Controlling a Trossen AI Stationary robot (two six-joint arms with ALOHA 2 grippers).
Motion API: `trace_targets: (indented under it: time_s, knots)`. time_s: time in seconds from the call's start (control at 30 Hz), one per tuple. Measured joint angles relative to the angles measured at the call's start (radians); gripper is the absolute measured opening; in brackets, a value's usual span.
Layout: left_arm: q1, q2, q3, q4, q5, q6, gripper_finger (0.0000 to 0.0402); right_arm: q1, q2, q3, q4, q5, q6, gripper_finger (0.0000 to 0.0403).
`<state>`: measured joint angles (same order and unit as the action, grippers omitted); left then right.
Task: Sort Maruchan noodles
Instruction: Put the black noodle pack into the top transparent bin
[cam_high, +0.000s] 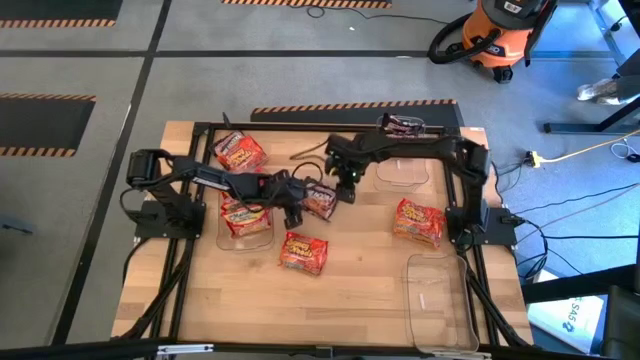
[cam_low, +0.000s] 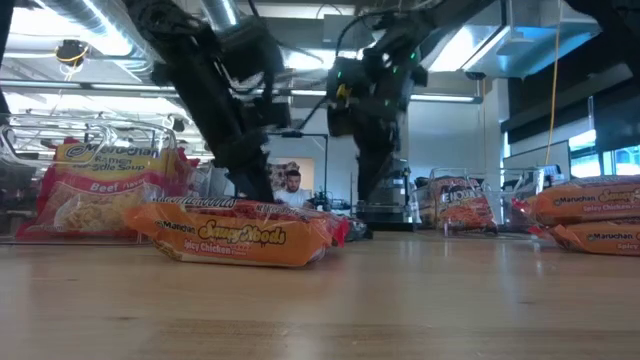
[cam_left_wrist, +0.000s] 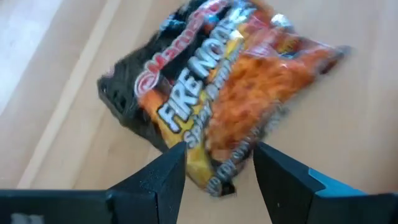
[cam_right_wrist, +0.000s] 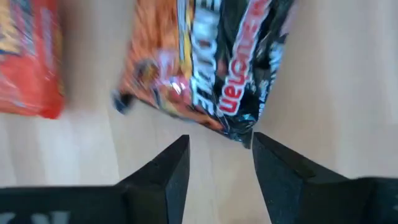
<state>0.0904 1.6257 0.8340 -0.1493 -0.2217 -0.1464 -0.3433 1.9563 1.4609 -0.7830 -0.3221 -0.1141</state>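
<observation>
Fire-noodle packet: we see a dark maroon packet (cam_high: 320, 200) lying flat on the wooden table (cam_high: 370, 270) near the middle, between the two grippers; its lettering shows in the left wrist view (cam_left_wrist: 205, 99) and the right wrist view (cam_right_wrist: 211, 68).
Left gripper: we find it (cam_high: 297, 207) just beside that packet's left edge. In its wrist view the two dark fingers (cam_left_wrist: 158, 183) stand apart, with the packet's near corner lying in the gap between them; we see them spread, not pinching it.
Right gripper: we find it (cam_high: 347, 190) over the packet's right edge. Its fingers (cam_right_wrist: 165, 174) stand apart above bare wood, the packet's dark end just ahead of their tips; we count it released, holding nothing.
Spicy chicken packet: we see an orange-red one (cam_high: 303, 252) alone on the wood, nearer the front edge, large in the low view (cam_low: 240, 238).
Left bin: a clear bin (cam_high: 262, 238) holds red-and-yellow packets (cam_high: 243, 216).
Rear left packet: a red-and-yellow packet (cam_high: 239, 152) lies behind the left arm.
Right side packets: we see orange-red ones (cam_high: 418, 222) on the wood beside the right arm's base.
Rear bin: one dark packet (cam_high: 405, 125) sits at the back edge.
Front right bin: a clear bin (cam_high: 437, 295) stands at the table's front right.
</observation>
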Motion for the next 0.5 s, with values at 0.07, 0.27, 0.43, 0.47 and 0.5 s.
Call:
trace_targets:
  time_s: [0.07,0.27,0.43,0.47,0.5]
  knots:
    - [-0.017,-0.020,0.002,0.018,0.000,0.001,0.0180,-0.022,-0.027,0.001,0.034,-0.017,0.001,0.0154]
    - [-0.054,-0.017,0.001,0.087,0.003,0.026,0.0180,-0.092,-0.022,0.001,0.205,-0.061,0.033,0.0154]
    - [-0.065,0.035,0.000,0.142,0.017,0.026,0.0180,-0.110,0.024,0.000,0.270,-0.059,0.099,0.0160]
    - [-0.064,0.045,0.002,0.148,0.017,0.026,0.0180,-0.110,0.031,0.000,0.265,-0.073,0.102,0.0168]
    - [-0.064,0.054,0.002,0.151,0.017,0.026,0.0180,-0.110,0.040,0.000,0.267,-0.078,0.103,0.0178]
